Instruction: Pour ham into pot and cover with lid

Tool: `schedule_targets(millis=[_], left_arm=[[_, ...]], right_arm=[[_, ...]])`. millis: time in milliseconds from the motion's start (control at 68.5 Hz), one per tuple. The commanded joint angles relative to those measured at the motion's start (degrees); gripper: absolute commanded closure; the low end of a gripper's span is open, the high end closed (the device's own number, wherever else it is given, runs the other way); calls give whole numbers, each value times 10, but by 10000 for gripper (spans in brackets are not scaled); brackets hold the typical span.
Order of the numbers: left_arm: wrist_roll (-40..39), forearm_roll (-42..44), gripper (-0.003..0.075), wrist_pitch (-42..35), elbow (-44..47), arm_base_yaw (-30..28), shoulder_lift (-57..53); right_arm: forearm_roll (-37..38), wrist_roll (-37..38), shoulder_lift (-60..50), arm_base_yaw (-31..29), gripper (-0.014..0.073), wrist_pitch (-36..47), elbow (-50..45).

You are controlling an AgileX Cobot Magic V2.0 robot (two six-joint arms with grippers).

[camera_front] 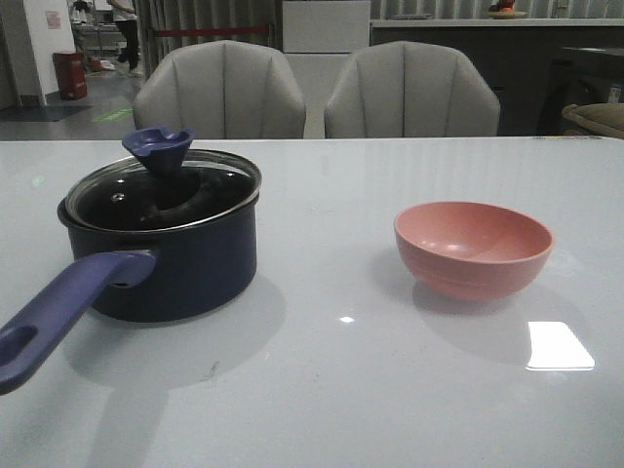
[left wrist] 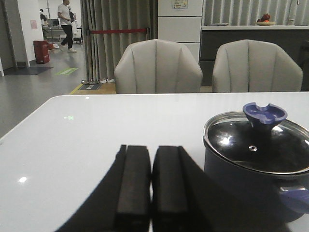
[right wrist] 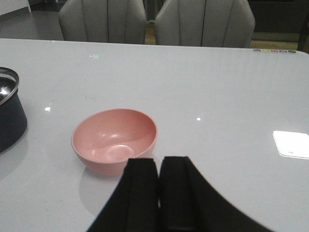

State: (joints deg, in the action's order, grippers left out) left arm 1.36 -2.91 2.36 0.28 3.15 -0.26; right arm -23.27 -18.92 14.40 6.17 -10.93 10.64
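The dark navy pot [camera_front: 180, 268] stands at the table's left, its long purple-blue handle [camera_front: 58, 312] pointing toward the near edge. The glass lid [camera_front: 166, 190] with its blue knob [camera_front: 159, 146] lies on the pot; the same pot [left wrist: 251, 188] and lid [left wrist: 260, 147] show in the left wrist view. No ham is visible; the pink bowl [camera_front: 474, 247] at the right looks empty, also in the right wrist view [right wrist: 116, 139]. My left gripper [left wrist: 152, 150] is shut, holding nothing, beside the pot. My right gripper [right wrist: 159, 162] is shut, empty, just short of the bowl.
Two grey chairs [camera_front: 219, 93] [camera_front: 411, 90] stand behind the table's far edge. A bright light patch [camera_front: 560, 346] lies on the white tabletop [camera_front: 331, 380] near the bowl. Neither arm shows in the front view.
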Motion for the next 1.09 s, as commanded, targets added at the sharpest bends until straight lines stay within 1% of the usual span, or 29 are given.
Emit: schedule_targets(millis=[0,453,511,569,584,599,613,628,642,657,672,774,803,964,1080], left_arm=[[-6,0,599,-45,13,-2,-10],[-6,0,599,-45,13,-2,-10],[-6,0,599,-45,13,-2,-10],[-6,0,599,-45,13,-2,-10],[-6,0,599,-45,13,-2,-10],[-6,0,599,-45,13,-2,-10],[-6,0,599,-45,13,-2,-10],[-6,0,599,-45,13,-2,-10],[-6,0,599,-45,13,-2,-10],[-6,0,599,-45,13,-2,-10],[-6,0,599,-45,13,-2,-10],[-6,0,599,-45,13,-2,-10],[-6,0,599,-45,13,-2,-10],[-6,0,599,-45,13,-2,-10],[-6,0,599,-45,13,-2,-10]], right_arm=[[-8,-6,3,0,447,42,15],[-5,-6,-4,-3,447,47,11],[21,-2,-19,-11,447,47,8],[59,26,-36,-14,447,53,0],[87,42,-45,-14,447,58,-6],[87,48,-48,-14,447,58,-6],[117,74,-54,-14,447,65,-15],[125,74,-56,-14,447,68,-17],[149,103,-62,-14,447,74,-24],[157,111,-64,-14,447,75,-26],[178,134,-70,-14,447,81,-33],[257,222,-98,-13,447,109,-72],[260,234,-104,-13,447,120,-81],[259,234,-142,-13,447,127,-119],[258,233,-162,-13,447,113,-119]])
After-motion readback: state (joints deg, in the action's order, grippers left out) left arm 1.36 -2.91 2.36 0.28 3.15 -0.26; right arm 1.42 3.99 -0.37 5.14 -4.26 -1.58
